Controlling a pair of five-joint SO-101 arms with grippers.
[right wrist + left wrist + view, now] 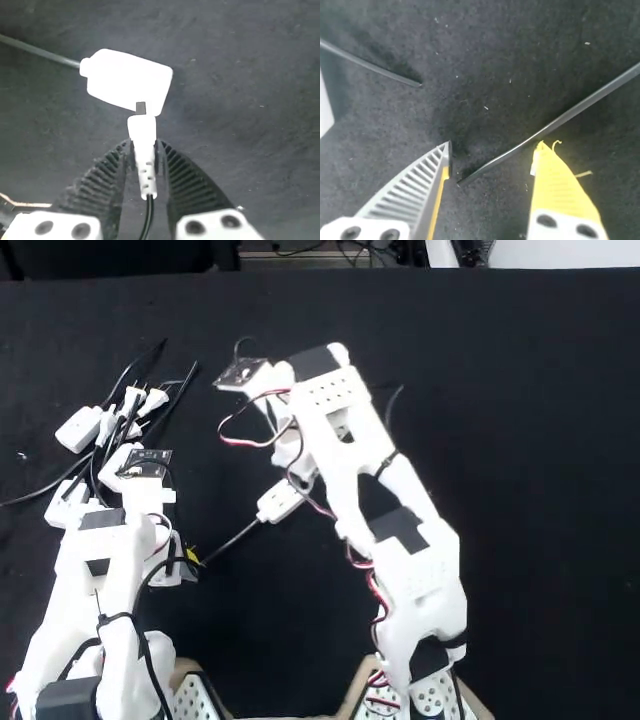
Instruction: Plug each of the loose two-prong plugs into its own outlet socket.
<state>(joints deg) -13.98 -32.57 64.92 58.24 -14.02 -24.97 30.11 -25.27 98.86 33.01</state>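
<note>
While R gripper (pixel 144 146) clamps plug (pixel 142 129), tip at socket (pixel 125 82) (white block)

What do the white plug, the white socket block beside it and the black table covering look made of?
The plug: probably moulded plastic, smooth, with ribbed slots along its neck. The socket block: likely the same plastic, glossy, rounded edges. The table covering: apparently felt or cloth, matte, fuzzy, lint-flecked.

Left gripper (pixel 494 148) low, fingers (pixel 420 190) apart; right gripper (pixel 144 148) forward, fingers (pixel 187 185) seemingly clamped on plug (pixel 142 131)
</note>
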